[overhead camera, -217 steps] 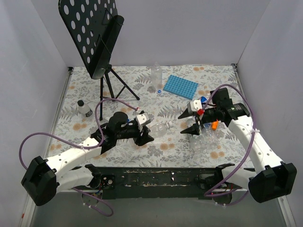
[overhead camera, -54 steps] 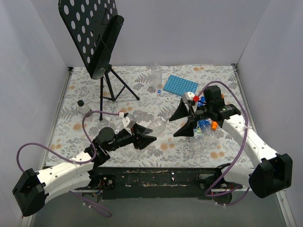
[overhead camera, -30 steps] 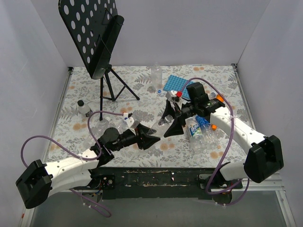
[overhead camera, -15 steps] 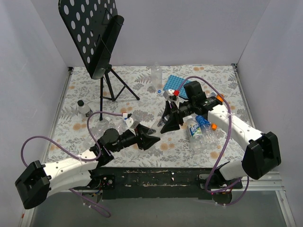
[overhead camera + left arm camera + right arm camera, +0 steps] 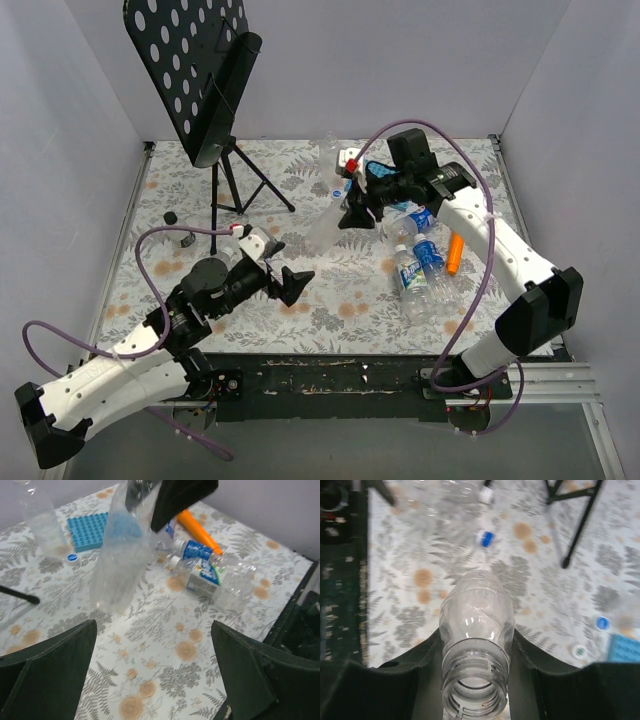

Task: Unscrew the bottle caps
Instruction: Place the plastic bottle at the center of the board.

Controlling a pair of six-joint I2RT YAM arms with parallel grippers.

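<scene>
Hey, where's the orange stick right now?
In the overhead view the orange stick lies on the right, just right of the labelled bottles.

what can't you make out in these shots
- Left wrist view: held bottle blurred, neck hidden by a right finger.
- Left wrist view: upright bottle, top cut off by the upper edge.
- Right wrist view: tray cut off by the right edge.
- Top view: labels on the lying bottles too small to read.

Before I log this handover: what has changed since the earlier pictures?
The left gripper let go, opened and drew back. The right gripper, shut on the neck of the clear bottle, lifted it away toward the far side. The music stand and the other bottles stayed put.
</scene>
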